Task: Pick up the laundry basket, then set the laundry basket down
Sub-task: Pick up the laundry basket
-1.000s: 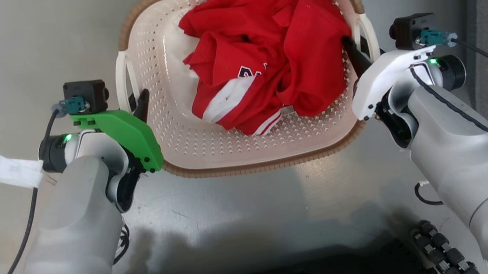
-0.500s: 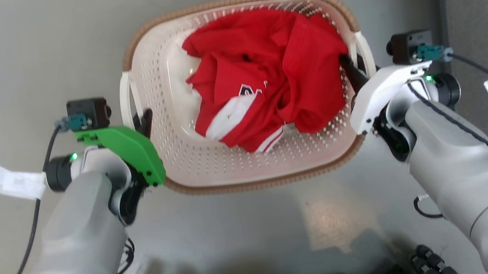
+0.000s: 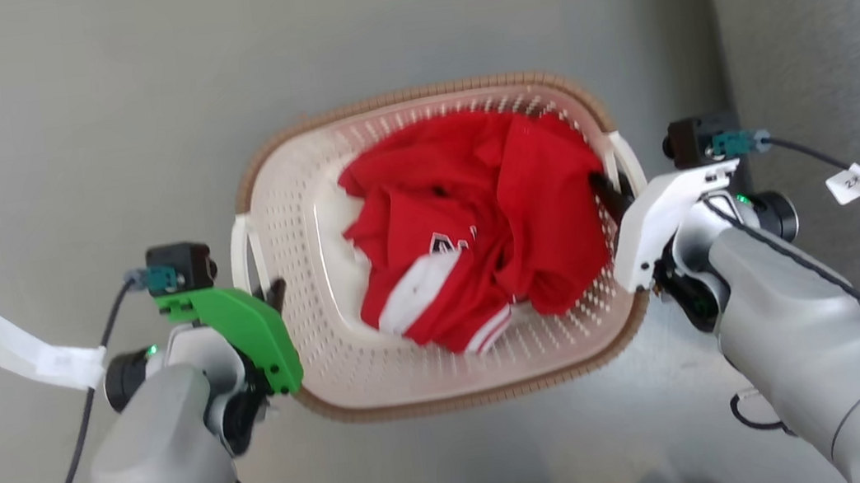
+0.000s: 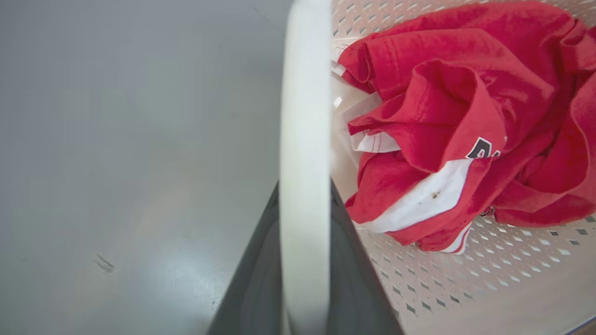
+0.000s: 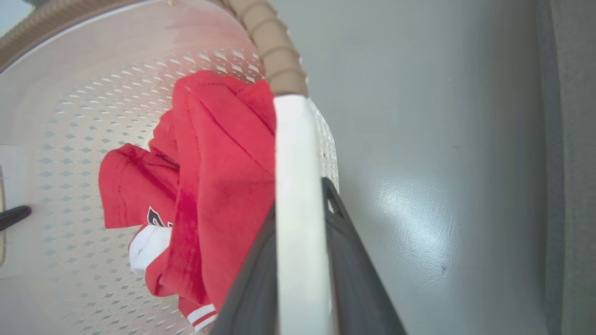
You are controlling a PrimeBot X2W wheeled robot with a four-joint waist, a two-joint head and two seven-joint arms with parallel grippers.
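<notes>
The left gripper (image 3: pixel 268 293) and the right gripper (image 3: pixel 606 192) each clamp 2 dark fingers (image 4: pixel 358 288) on the laundry basket's (image 3: pixel 450 395) white side handles (image 4: pixel 305 139); red clothing (image 3: pixel 493 216) lies inside.

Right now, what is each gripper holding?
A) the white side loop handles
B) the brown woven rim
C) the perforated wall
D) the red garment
A: the left gripper has the left handle of the laundry basket between its jaws, and the right gripper has the right handle the same way.
</notes>
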